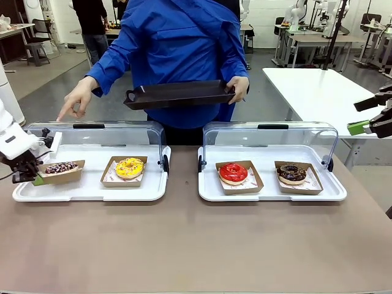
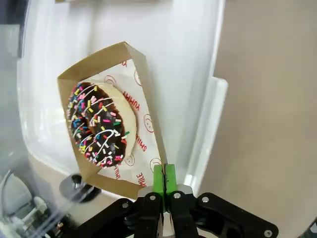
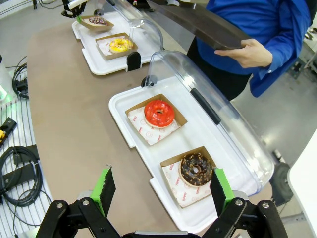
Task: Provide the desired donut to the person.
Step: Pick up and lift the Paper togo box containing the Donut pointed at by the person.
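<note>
Left tool (image 2: pixel 165 173) clamps the cardboard tray (image 2: pixel 111 181), sprinkled donut (image 2: pixel 99 124) just beyond it; right tool (image 3: pixel 162 181) gapes wide.

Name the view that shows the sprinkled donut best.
Left wrist view: the sprinkled donut is close, seen from above, icing and sprinkles clear, in its box. Front view shows it small and side-on; right wrist view, tiny and far off.

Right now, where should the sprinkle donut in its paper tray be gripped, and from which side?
I'd grip the paper tray by its thin upright side wall, not the sprinkle donut: the wall is easy to pinch and spares the icing. Come in from the robot's left, where the left gripper is shut on it.
</note>
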`<state>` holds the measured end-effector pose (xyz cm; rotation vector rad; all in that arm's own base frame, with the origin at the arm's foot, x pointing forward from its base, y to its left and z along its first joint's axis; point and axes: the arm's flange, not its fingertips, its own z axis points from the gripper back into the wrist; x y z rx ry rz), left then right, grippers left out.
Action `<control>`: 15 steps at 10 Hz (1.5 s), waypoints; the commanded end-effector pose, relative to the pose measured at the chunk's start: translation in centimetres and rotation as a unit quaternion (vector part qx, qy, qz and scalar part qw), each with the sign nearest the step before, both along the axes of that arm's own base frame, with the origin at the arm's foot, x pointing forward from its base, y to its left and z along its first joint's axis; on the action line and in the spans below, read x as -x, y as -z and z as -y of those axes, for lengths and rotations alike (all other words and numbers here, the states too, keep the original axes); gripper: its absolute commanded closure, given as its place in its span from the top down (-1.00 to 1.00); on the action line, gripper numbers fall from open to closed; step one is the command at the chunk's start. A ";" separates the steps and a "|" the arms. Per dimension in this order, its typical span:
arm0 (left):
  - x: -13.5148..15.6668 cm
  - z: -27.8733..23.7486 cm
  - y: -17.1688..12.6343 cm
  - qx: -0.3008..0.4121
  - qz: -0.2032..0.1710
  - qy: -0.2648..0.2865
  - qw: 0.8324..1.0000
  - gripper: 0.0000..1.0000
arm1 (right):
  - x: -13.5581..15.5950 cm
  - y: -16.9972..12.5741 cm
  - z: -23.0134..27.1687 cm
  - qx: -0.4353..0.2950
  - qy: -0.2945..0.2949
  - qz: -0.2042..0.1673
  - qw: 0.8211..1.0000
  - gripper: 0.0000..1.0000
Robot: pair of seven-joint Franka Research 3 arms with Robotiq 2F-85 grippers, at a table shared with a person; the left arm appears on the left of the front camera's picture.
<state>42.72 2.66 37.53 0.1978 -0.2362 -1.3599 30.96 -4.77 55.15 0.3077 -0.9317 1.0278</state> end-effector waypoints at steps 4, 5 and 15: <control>11.4 2.5 -10.6 -0.051 0.009 0.033 0.998 -1.00 | 0.0 0.2 0.0 -0.005 -0.008 0.003 1.000 1.00; 13.3 2.9 -13.1 -0.047 -0.004 0.049 0.998 -1.00 | 0.0 0.2 0.0 -0.005 -0.008 0.003 1.000 1.00; 18.9 3.1 -24.0 0.029 0.009 0.068 0.997 -1.00 | 0.0 0.2 0.0 -0.005 -0.008 0.003 1.000 1.00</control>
